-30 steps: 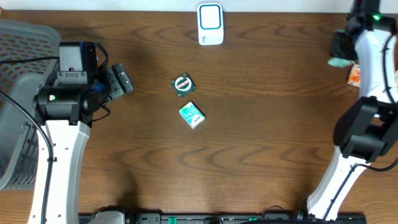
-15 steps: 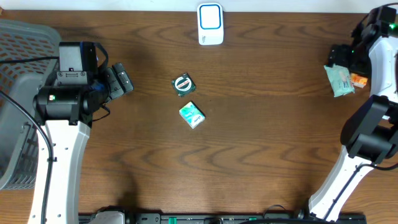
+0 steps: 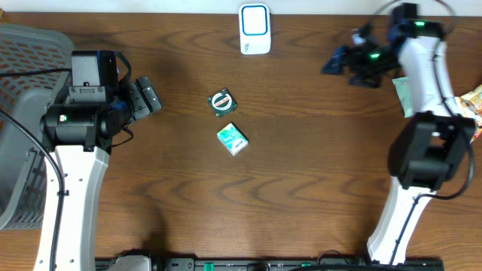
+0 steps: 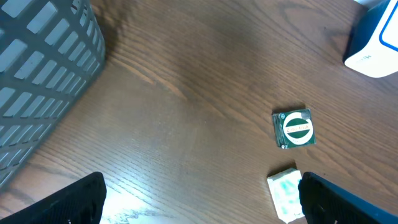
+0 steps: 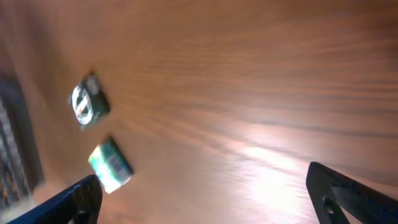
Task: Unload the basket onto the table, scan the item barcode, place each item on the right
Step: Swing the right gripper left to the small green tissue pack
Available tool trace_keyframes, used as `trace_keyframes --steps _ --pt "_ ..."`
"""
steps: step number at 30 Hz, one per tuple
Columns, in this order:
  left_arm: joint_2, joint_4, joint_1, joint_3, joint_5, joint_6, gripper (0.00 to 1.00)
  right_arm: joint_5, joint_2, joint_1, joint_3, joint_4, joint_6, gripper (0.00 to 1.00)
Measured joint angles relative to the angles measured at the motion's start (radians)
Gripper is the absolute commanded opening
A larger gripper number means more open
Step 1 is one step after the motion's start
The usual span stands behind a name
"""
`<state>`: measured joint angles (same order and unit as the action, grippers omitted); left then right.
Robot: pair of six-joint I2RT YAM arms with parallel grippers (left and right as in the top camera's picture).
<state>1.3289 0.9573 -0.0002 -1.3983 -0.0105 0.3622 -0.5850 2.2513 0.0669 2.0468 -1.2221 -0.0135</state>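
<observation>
A small green and white box point(image 3: 233, 139) lies flat in the middle of the frame, on the brown wooden table point(image 3: 316, 188). Just above it sits a dark square packet with a white ring on it point(image 3: 221, 102); the two are close but not touching. A white and blue scanner point(image 3: 254, 28) stands at the top middle, well apart from both.

The right gripper point(image 3: 343, 56) is at the upper right. It looks blurry, its fingers are wide apart, and it holds nothing. A pale green packet point(image 3: 402, 96) lies beside that arm.

The left gripper point(image 3: 149, 94) is at the left, spread wide with nothing in it. A grey plastic basket point(image 3: 22, 45) sits at the far left.
</observation>
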Motion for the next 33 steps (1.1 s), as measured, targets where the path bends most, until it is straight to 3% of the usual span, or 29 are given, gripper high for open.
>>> trace_keyframes --steps 12,18,22,27,33 --pt "0.0 0.0 0.0 0.0 0.0 0.0 0.98 0.032 0.0 -0.382 -0.134 0.081 0.005 0.98" --pt "0.0 0.0 0.0 0.0 0.0 0.0 0.98 0.113 0.0 -0.551 -0.184 0.113 0.012 0.82" --pt "0.0 0.0 0.0 0.0 0.0 0.0 0.98 0.181 0.0 -0.648 -0.185 0.124 0.016 0.78" --pt "0.0 0.0 0.0 0.0 0.0 0.0 0.98 0.317 0.0 -0.745 -0.185 0.116 0.008 0.78" --pt "0.0 0.0 0.0 0.0 0.0 0.0 0.98 0.614 0.0 -0.845 -0.185 0.077 -0.053 0.77"
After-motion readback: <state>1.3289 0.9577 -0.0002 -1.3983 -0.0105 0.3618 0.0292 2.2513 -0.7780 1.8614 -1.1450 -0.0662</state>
